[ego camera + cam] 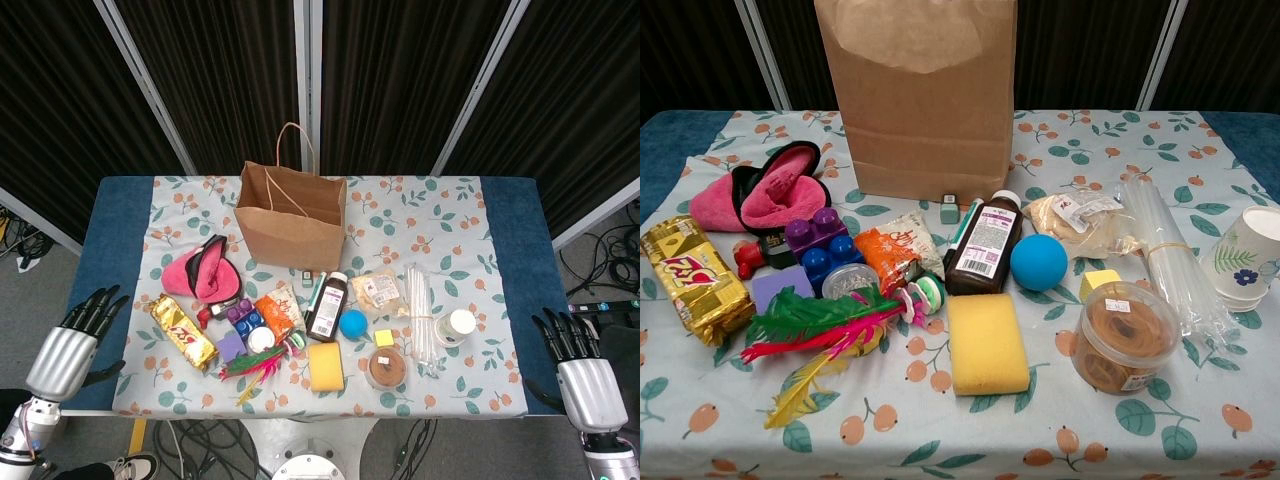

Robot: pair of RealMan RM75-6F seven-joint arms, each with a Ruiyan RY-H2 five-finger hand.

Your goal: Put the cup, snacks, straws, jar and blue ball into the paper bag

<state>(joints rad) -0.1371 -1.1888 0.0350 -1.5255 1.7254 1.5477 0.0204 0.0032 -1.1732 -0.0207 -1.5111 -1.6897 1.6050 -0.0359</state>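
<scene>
A brown paper bag [290,212] [925,95] stands upright at the table's middle back. A blue ball [352,323] [1039,262] lies in front of it. A clear jar [386,368] [1123,336] of brown rings stands near the front. Bundled clear straws [420,310] [1168,258] lie right of the ball, beside a stack of paper cups [459,325] [1248,256]. Snacks: a gold packet [183,330] [692,277], an orange packet [279,311] [887,259], a clear bag [380,291] [1080,220]. My left hand [85,330] and right hand [572,350] hover open off the table's sides, holding nothing.
A pink slipper [203,270] [770,187], dark bottle [327,305] [984,244], yellow sponge [325,366] [986,343], coloured feathers [252,362] [815,330], purple and blue blocks [243,318] [820,247] and a small yellow cube [384,338] crowd the floral cloth [470,230].
</scene>
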